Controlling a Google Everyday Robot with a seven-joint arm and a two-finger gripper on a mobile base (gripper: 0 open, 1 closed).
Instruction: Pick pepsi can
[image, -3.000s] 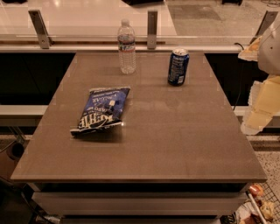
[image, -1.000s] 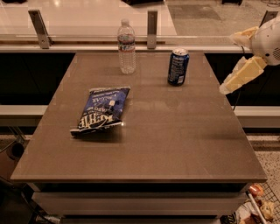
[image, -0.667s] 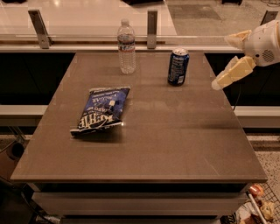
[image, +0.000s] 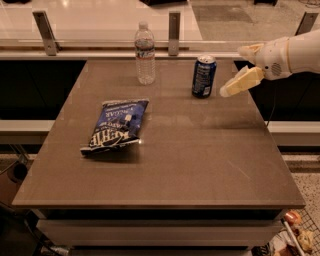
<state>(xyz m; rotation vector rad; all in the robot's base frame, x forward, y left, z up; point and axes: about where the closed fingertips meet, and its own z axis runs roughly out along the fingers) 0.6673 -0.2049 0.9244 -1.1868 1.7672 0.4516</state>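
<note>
The pepsi can (image: 204, 76) is standing upright toward the far right of the brown surface (image: 200, 165), its silver top showing and its dark blue side facing me. The end effector (image: 231, 71) is hanging in the air just to the right of the can, close beside it but not touching it, at about the height of the can's upper half. Its two pale fingers (image: 242, 81) are standing spread apart, released and holding nothing, with the longer lower one pointing down and left toward the can and the shorter upper one sitting above it. The white arm (image: 300, 52) is reaching in from the right edge, over the surface's far right corner. A clear water bottle (image: 145, 52) is standing upright to the left of the can, well apart from it and near the far edge. A blue chip bag (image: 117, 126) is lying flat on the left half of the surface, nearer to me than the bottle and well away from the can. Behind the surface, a pale ledge with upright metal posts (image: 173, 32) is running across the back.
</note>
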